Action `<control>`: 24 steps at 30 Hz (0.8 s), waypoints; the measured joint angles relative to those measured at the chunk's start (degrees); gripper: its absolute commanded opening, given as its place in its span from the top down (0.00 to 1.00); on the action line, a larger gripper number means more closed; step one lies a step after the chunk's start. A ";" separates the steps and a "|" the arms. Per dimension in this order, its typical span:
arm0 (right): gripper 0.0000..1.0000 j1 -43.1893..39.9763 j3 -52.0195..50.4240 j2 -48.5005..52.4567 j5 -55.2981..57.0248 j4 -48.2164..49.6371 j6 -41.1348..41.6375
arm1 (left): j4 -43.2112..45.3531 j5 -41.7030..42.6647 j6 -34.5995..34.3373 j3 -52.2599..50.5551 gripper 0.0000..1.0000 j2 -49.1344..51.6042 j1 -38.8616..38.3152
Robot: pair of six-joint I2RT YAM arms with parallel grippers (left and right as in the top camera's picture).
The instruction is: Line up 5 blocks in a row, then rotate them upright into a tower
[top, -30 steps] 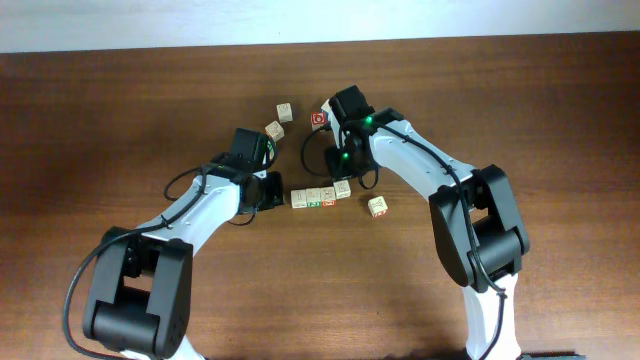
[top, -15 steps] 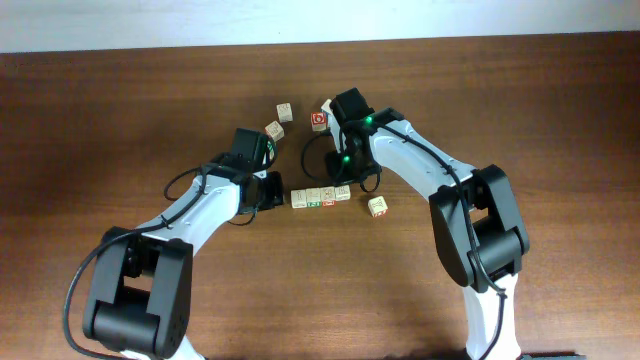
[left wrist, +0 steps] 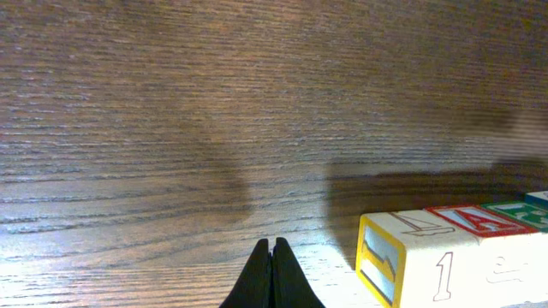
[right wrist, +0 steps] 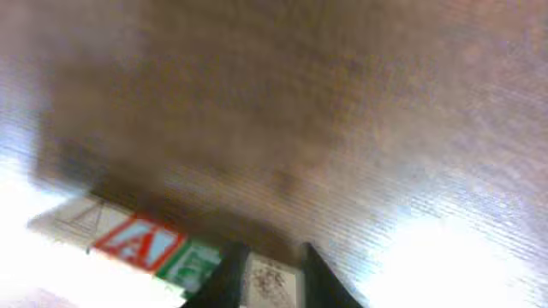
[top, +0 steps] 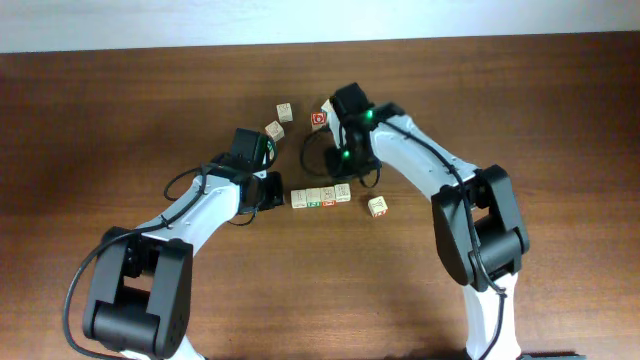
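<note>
Four blocks (top: 320, 196) sit in a touching row on the table (top: 120, 120) between the arms. A fifth (top: 377, 206) lies apart, near the row's right end.

Judge them light, stiff wooden cubes with smooth printed faces, so a corner pinch may slip. Take each by two opposite flat sides, centred.

A cube has no long axis. The row's axis runs left to right, its right end a little farther from you. All four sit flat with printed faces up. The lone one looks slightly askew.

Your right gripper (right wrist: 271, 250) hovers just above the right-end block (right wrist: 272, 281). Its jaws are open too little to hold the block, and stand clear.

Your left gripper (left wrist: 271, 248) has its jaws pressed together and empty, just beside the left-end block (left wrist: 402, 252).
</note>
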 measured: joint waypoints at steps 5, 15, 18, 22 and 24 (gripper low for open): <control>0.59 -5.97 23.23 -2.19 -0.39 -23.76 2.49 | 0.07 -0.20 0.00 0.00 0.98 0.02 0.02; 0.96 -6.67 -0.46 -1.68 0.90 -28.28 5.49 | 0.07 -0.35 0.00 0.00 0.95 0.04 0.02; 0.95 -6.67 -2.82 -1.68 1.38 -26.43 5.44 | 0.07 -0.37 0.00 0.00 0.95 0.04 0.02; 0.96 -6.67 -5.90 -2.80 1.31 -21.09 5.44 | 0.04 -0.37 0.00 0.00 0.96 0.09 0.02; 0.96 -6.67 -7.58 -4.04 0.90 -18.03 5.16 | 0.04 -0.37 0.00 0.00 0.95 0.09 0.02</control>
